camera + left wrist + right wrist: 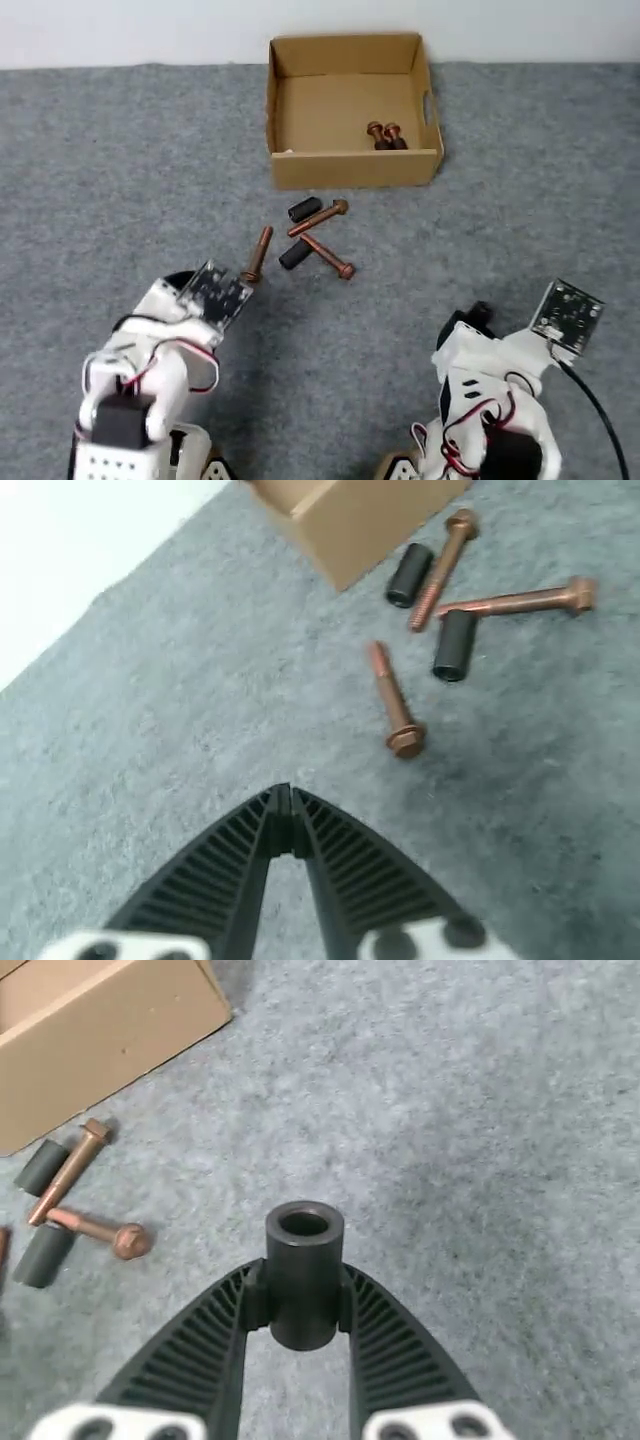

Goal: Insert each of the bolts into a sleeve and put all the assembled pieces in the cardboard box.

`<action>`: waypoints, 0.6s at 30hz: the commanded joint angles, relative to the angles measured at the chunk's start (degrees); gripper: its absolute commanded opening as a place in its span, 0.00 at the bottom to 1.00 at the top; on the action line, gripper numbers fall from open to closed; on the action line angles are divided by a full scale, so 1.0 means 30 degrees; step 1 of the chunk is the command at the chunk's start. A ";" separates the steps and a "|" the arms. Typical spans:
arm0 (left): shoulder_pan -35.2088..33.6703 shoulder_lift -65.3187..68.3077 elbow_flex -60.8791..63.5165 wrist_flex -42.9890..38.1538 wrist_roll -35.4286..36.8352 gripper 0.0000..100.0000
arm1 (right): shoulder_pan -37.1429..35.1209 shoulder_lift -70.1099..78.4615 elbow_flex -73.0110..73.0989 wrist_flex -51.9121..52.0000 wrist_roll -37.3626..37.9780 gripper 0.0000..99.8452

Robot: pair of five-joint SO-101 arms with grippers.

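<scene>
The right gripper [300, 1305] is clamped around a black sleeve [303, 1245], gripping it by its sides so the open bore faces away from the wrist. That hold leaves the hole free, which I judge is meant to let a bolt be pushed in. In the high view this arm sits low at the right of the grey carpet [120, 180], well apart from the loose parts.

The left gripper [281, 798] has its fingers pressed together with nothing between them. It hangs above the carpet near the lone bolt [395, 705], whose head points towards it. That bolt lies apart from the cluster, so it looks the easiest to take without knocking the rest, though the fingers would first have to part.

Beyond it a second bolt [320, 217] lies just beside a loose sleeve [305, 210], and a third bolt [328, 257] lies just beside the other sleeve [295, 254].

The cardboard box [350, 170] stands open-topped past the cluster. Two finished pieces [386, 136] lie inside it, near the wall facing the arms, towards the right. By my count three bolts and three sleeves are not yet joined
</scene>
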 commanded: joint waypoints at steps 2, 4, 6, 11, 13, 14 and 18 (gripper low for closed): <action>0.1084 0.6066 -0.4469 0.0088 -0.0322 0.01 | 0.0425 0.0044 -0.0059 -0.0542 0.0381 0.01; 0.1612 0.8703 -0.6110 0.0234 -0.1377 0.01 | 0.0425 0.0044 -0.0059 -0.0542 0.0410 0.01; 0.2110 1.1253 -0.7516 0.0586 -0.2579 0.01 | 0.0425 0.0044 -0.0059 -0.0542 0.0410 0.01; 0.3399 1.6996 -0.9919 0.0615 -0.6593 0.01 | 0.0425 0.0044 -0.0029 -0.0542 0.0410 0.01; 0.3663 1.9077 -1.1033 0.0586 -0.8293 0.01 | 0.0425 0.0044 0.0000 -0.0513 0.0410 0.01; 0.3839 2.0044 -1.1648 0.0674 -0.8879 0.01 | 0.0425 0.0044 0.0000 -0.0513 0.0410 0.01; 0.4161 2.3648 -1.4579 0.1436 -1.0549 0.09 | 0.0425 0.0044 0.0000 -0.0513 0.0410 0.01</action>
